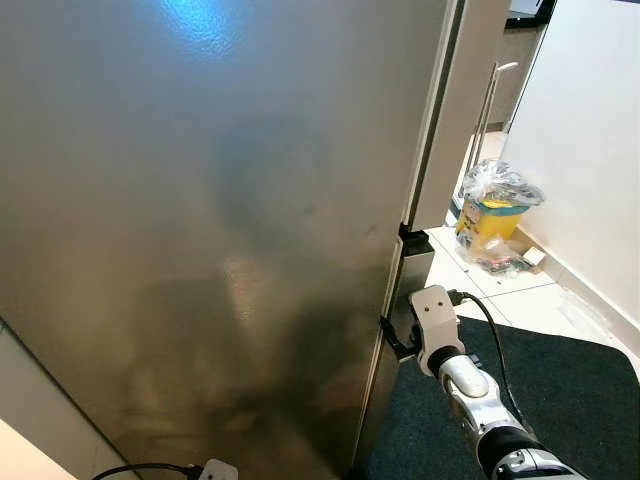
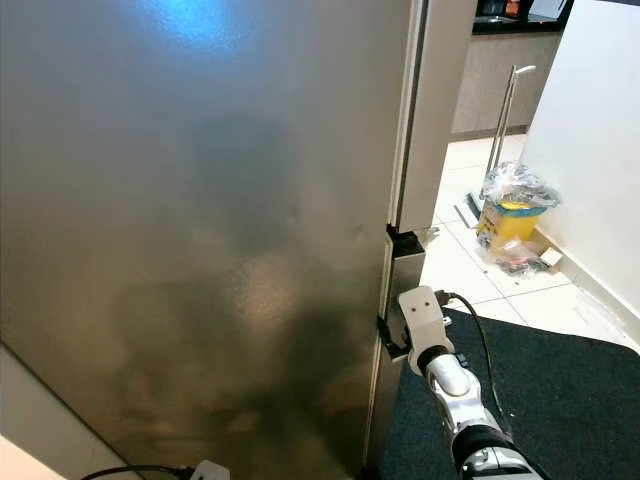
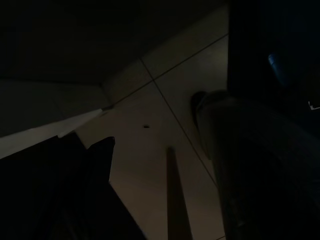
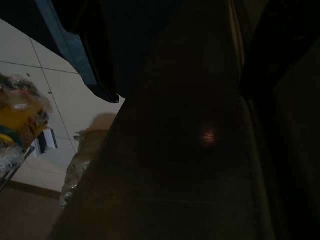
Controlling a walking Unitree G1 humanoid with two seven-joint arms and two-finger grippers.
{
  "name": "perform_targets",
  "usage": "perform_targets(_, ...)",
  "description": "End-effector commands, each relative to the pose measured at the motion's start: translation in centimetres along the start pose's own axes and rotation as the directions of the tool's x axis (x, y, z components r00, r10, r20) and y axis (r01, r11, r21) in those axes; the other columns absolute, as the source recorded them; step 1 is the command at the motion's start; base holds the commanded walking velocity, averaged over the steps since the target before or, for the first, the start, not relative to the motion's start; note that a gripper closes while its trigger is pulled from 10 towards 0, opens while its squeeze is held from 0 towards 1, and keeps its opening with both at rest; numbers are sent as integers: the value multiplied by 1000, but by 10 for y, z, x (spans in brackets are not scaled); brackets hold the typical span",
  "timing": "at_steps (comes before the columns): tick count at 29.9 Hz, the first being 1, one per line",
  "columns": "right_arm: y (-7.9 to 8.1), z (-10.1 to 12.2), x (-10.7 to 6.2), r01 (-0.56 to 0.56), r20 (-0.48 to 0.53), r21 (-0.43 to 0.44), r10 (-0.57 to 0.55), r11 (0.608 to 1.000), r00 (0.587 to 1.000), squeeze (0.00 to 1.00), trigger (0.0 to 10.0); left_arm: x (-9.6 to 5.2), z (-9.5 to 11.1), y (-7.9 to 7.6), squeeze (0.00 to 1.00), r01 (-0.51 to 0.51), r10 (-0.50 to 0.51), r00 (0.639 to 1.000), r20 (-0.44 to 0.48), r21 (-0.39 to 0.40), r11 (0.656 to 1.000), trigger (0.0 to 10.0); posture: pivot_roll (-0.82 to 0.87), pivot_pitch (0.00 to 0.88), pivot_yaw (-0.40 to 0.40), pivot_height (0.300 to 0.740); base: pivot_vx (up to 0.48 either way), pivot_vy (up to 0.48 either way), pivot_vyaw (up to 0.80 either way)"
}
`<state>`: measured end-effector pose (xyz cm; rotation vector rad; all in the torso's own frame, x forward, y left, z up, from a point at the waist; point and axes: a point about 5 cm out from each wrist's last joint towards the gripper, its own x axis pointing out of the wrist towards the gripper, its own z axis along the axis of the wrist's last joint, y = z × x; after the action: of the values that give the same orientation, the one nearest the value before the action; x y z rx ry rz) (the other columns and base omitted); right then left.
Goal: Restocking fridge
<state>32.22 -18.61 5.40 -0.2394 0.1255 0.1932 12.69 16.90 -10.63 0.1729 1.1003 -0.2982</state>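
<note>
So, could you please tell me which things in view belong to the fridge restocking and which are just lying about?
Belonging to the job:
- fridge door, stainless steel
- right gripper, at the door's right edge

Just lying about:
- yellow container wrapped in clear plastic, on the tiled floor by the white wall
- dark mat under the right arm
- metal stand behind the container

Right gripper [image 1: 397, 338] is reaching into the fridge door [image 1: 210, 230] edge gap, low down; yellow bagged bin [image 1: 492, 212] is sitting on tiles behind.
</note>
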Motion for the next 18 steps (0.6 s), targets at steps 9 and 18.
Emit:
perform_targets(9,-39,33,6,195,143,13,-194,981,970,0,10000,-3,-18,-3,0,12,-12,998,-69,-3,1000,10000,-43,5,2,740,0,0,0)
perform_targets(18,-40,32,6,203,141,12,-203,979,969,0,10000,-3,-17,-3,0,11,-11,998,-68,-2,1000,10000,-43,5,2,740,0,0,0)
